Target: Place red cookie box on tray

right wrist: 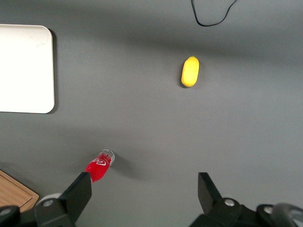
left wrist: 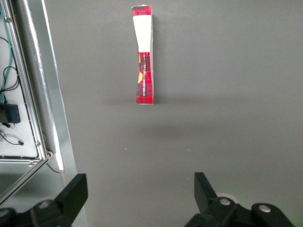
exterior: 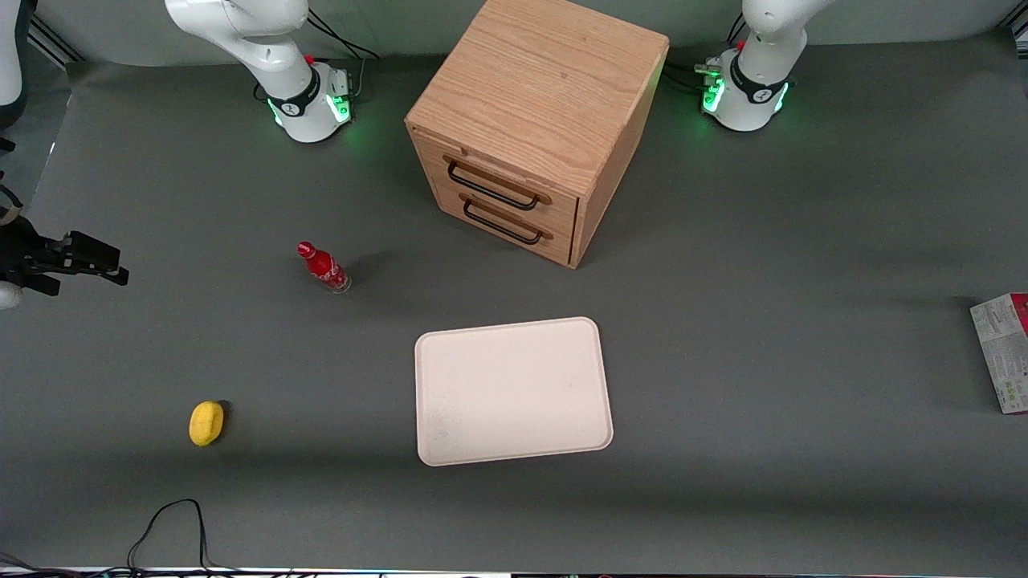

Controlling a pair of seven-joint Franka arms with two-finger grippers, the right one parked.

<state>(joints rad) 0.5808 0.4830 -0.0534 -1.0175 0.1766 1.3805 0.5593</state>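
My wrist camera gives me the red cookie box (left wrist: 144, 54) whole, where the front view catches only part of it, cut off by the picture's border at the working arm's end of the table (exterior: 803, 321). From the front I see its whitish-grey printed panel with a strip of red along the upper corner; from my wrist I see a narrow plaid-red face with a white patch near one end. In my wrist view its long axis runs straight away from my fingers, one short end toward me. It rests on the grey table surface, well apart from the tray (exterior: 511, 391), which only the front and right wrist views show, lying flat near the table's middle, nearer the front camera than the wooden cabinet (exterior: 536, 120).

My gripper (left wrist: 141, 191) hangs above the table short of the box, not touching it. My two fingers (left wrist: 75, 189) stand spread wide with nothing between them but bare table.

A metal frame rail (left wrist: 42, 85) runs beside the table edge.
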